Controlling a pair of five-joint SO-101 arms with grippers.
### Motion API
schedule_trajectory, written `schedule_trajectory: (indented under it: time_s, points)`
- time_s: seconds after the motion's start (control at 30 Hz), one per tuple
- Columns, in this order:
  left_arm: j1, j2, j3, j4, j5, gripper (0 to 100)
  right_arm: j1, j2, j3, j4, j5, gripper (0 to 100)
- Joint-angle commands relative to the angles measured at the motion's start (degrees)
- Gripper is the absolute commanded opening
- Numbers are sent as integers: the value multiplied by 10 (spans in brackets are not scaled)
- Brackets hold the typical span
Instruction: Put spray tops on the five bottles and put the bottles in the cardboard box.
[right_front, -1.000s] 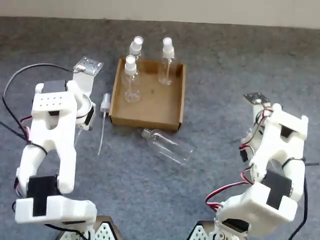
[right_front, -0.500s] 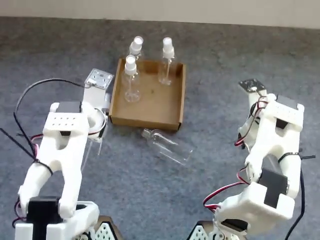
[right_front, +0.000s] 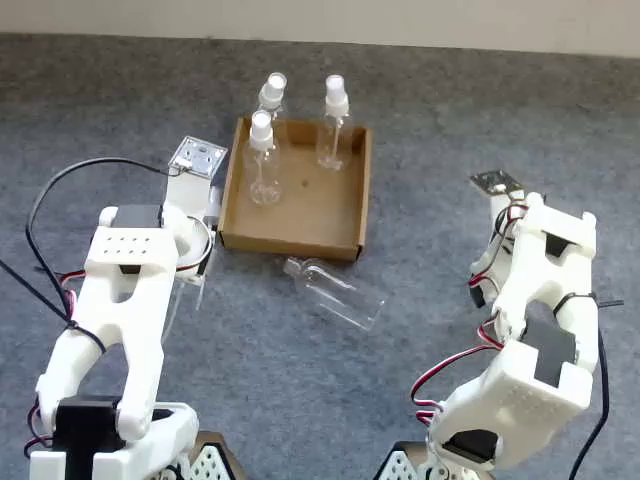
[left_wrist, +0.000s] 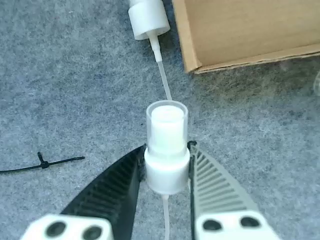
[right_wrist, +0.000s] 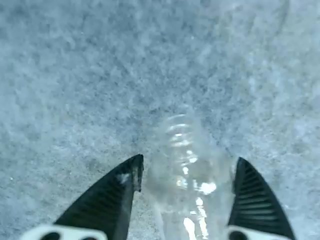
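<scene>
My left gripper (left_wrist: 167, 150) is shut on a white spray top (left_wrist: 166, 165), held upright with its tube hanging down, just left of the cardboard box (right_front: 340, 240). A second spray top (left_wrist: 148, 19) lies on the carpet near the box's corner. The right gripper (right_wrist: 188, 159) is closing around a clear bottle (right_wrist: 187, 172) without a top, at the right of the table. Another bare bottle (right_front: 335, 292) lies on its side in front of the box. Two capped bottles (right_front: 262, 160) (right_front: 333, 125) stand in the box. A third capped bottle (right_front: 272, 95) stands at its back edge; whether inside I cannot tell.
Grey carpet covers the table. A black zip tie (left_wrist: 45, 162) lies on it near my left gripper. The left arm (right_front: 130, 300) stands close to the box's left wall, and the right arm (right_front: 540, 280) is well off to the box's right.
The left arm has swung right, towards the box's left wall, bringing the spray top with it. The right arm has shifted a little to the left.
</scene>
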Motion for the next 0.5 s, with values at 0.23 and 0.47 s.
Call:
schedule_trajectory:
  time_s: [0.23, 0.47]
  points:
    - [6, -29, -15, -10, 8, 4, -6, -160, -9, -1, -4, 3]
    - [7, -124, -96, 57, 28, 4, -61, -349, -4, -2, -136, 4]
